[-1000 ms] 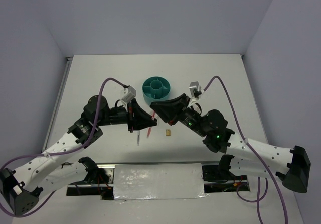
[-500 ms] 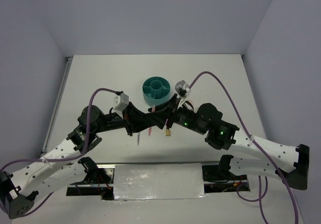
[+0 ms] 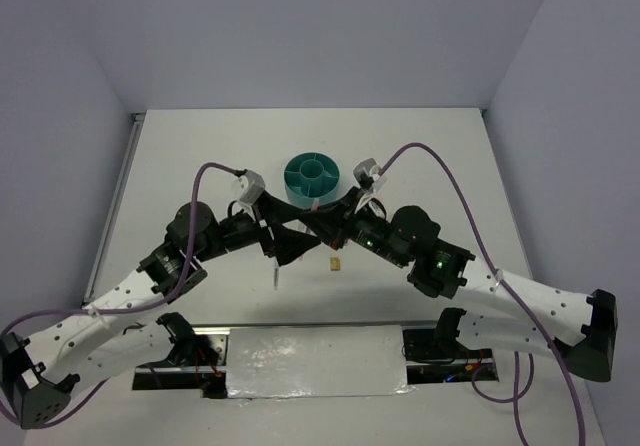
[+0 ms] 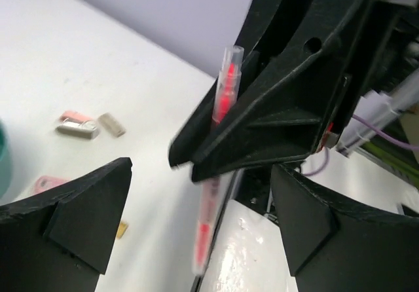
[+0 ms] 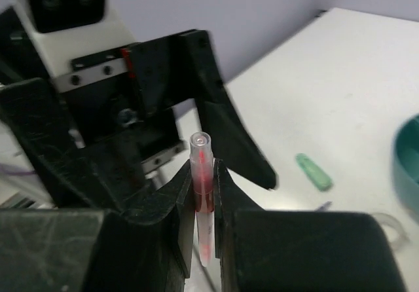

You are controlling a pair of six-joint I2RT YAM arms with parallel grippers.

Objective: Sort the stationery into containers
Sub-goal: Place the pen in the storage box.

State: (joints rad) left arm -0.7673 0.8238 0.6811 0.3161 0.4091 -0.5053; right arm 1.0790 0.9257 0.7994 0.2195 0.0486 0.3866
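The pink-red pen (image 5: 203, 164) stands upright, pinched between the fingers of my right gripper (image 5: 203, 174), which is shut on it. My left gripper (image 4: 201, 174) is open, its wide-apart fingers (image 4: 85, 220) flanking the pen (image 4: 224, 99) without touching it. From above, both grippers meet just in front of the teal organiser (image 3: 312, 178), the left gripper (image 3: 292, 242) against the right gripper (image 3: 318, 228). On the table lie a mint-green capsule (image 5: 313, 171), a pink eraser (image 4: 49, 184), a tiny yellow block (image 3: 335, 263), a thin dark pen (image 3: 275, 277) and small pink-white and beige pieces (image 4: 88, 125).
The two arms cross closely over the middle of the table (image 3: 440, 156). A shiny white sheet (image 3: 315, 361) lies along the near edge between the arm bases. Purple cables (image 3: 440, 171) arch over both arms.
My left gripper has opened and let go of the pink-red pen. My right gripper moved in from the right and shut on the pen.
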